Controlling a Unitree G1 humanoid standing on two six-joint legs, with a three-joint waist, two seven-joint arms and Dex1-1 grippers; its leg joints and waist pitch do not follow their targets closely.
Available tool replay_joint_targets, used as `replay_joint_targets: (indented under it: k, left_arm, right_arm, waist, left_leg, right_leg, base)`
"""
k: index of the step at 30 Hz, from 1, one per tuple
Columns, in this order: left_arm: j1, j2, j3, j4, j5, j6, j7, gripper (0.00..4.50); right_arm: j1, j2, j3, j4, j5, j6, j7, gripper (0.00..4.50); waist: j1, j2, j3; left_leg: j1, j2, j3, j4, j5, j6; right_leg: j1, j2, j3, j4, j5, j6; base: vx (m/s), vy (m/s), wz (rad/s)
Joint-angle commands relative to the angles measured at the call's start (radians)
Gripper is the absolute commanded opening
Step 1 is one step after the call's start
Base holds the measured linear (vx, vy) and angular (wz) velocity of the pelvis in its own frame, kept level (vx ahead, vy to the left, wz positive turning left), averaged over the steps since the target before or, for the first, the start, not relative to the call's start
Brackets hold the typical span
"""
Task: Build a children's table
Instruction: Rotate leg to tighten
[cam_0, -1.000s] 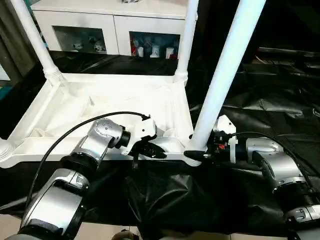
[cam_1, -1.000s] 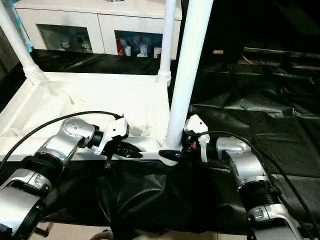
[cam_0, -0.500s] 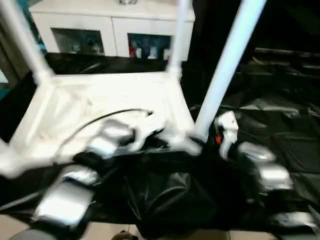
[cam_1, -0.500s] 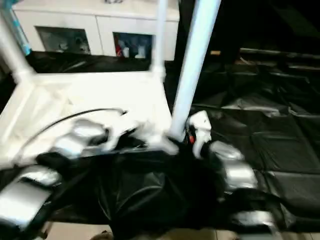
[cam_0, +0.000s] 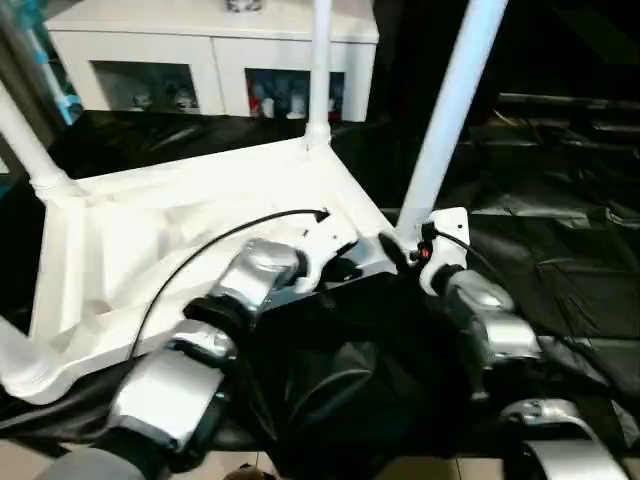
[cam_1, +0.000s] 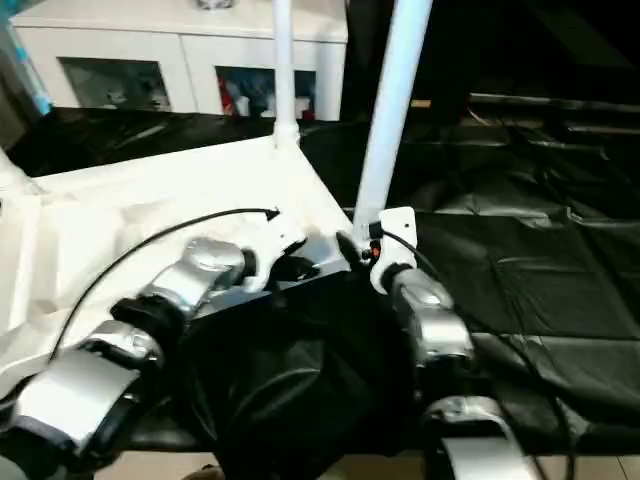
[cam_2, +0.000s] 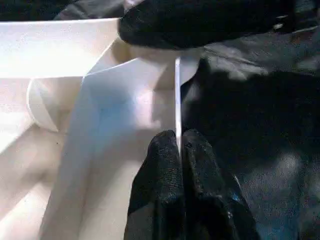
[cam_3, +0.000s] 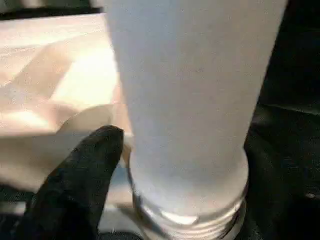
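Observation:
The white tabletop (cam_0: 150, 230) lies upside down on black sheeting, ribbed underside up, turned at an angle to me. Four white legs stand in its corner sockets: one at the far corner (cam_0: 320, 60), one on the left (cam_0: 25, 135), one at the near left corner, and one at the near right corner (cam_0: 452, 100). My left gripper (cam_0: 350, 268) is shut on the thin rim (cam_2: 177, 90) of the tabletop beside that near right corner. My right gripper (cam_0: 400, 250) holds the near right leg (cam_3: 185, 100) just above its threaded base, with one black finger (cam_3: 80, 180) against it and the other hidden behind it.
A white glass-door cabinet (cam_0: 215, 60) stands behind the tabletop. Wrinkled black sheeting (cam_0: 560, 230) covers the surface to the right and in front. A black cable (cam_0: 220, 245) arcs over my left forearm.
The tabletop has turned, its near right corner swinging away from me. Both grippers went with it and kept their hold. The head camera also shifted.

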Motion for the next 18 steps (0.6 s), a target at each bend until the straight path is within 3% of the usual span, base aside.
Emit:
replay_joint_targets:
  k: [1,7,10,15,18]
  left_arm:
    - [0.018,-0.015,-0.029,-0.079,-0.031,-0.076,-0.118,0.0]
    - [0.08,0.081,-0.06,-0.147,-0.044,-0.12,-0.318,0.0]
    - [0.1,0.122,-0.065,-0.178,-0.061,-0.121,-0.409,0.0]
    - [0.116,0.165,-0.063,-0.213,-0.071,-0.116,-0.483,0.0]
    - [0.12,0.172,-0.059,-0.222,-0.076,-0.112,-0.495,0.0]
  right_arm:
    - [0.022,0.008,0.133,-0.042,0.019,0.029,0.201,3.73]
    - [0.059,-0.144,0.159,-0.151,0.063,0.071,0.468,3.73]
    - [0.071,-0.21,0.168,-0.198,0.081,0.1,0.577,3.73]
    - [0.078,-0.262,0.189,-0.234,0.095,0.134,0.673,3.73]
    - [0.083,-0.267,0.2,-0.245,0.092,0.138,0.687,3.4]
  waist:
    - [0.001,-0.007,-0.06]
    - [0.013,-0.006,-0.065]
    - [0.022,-0.006,-0.065]
    - [0.026,-0.007,-0.061]
    - [0.027,-0.01,-0.061]
  left_leg:
    - [0.021,0.07,-0.041,-0.082,-0.239,0.033]
    - [0.021,0.075,-0.032,-0.071,-0.164,0.082]
    - [0.021,0.077,-0.032,-0.069,-0.154,0.094]
    - [0.023,0.078,-0.033,-0.074,-0.19,0.066]
    - [0.025,0.078,-0.031,-0.075,-0.197,0.049]
  right_leg:
    - [0.037,-0.081,0.049,-0.081,-0.16,-0.208]
    - [0.038,-0.076,0.046,-0.062,-0.03,-0.264]
    - [0.038,-0.078,0.045,-0.058,-0.017,-0.27]
    - [0.034,-0.08,0.046,-0.064,-0.098,-0.265]
    - [0.031,-0.081,0.048,-0.066,-0.117,-0.26]
  base:
    - [0.0,0.0,0.0]
    - [0.0,0.0,0.0]
    - [0.0,0.0,0.0]
    - [0.0,0.0,0.0]
    - [0.0,0.0,0.0]
